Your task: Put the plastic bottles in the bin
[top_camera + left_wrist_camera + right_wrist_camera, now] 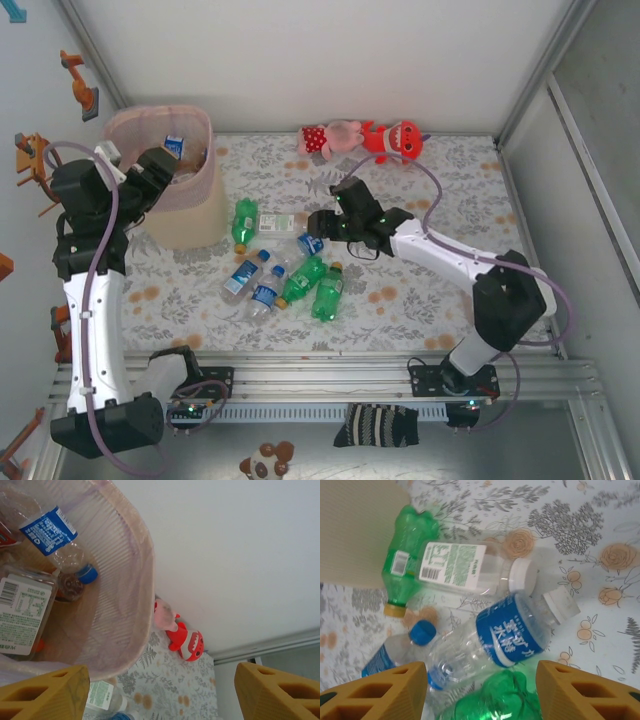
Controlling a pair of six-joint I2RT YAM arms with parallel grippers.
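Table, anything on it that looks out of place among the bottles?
Yes: a pink plush toy and a red plush toy lie at the far edge of the table, odd beside the scattered plastic bottles.

a bin (190,215) stands at the far left of the bench (450,190), with bottles (47,530) inside. other bottles (290,275) lie clustered just right of it, mid-bench. two toys (362,140) lie side by side at the far edge. left hand (160,172) over the bin, right hand (322,225) over the cluster.
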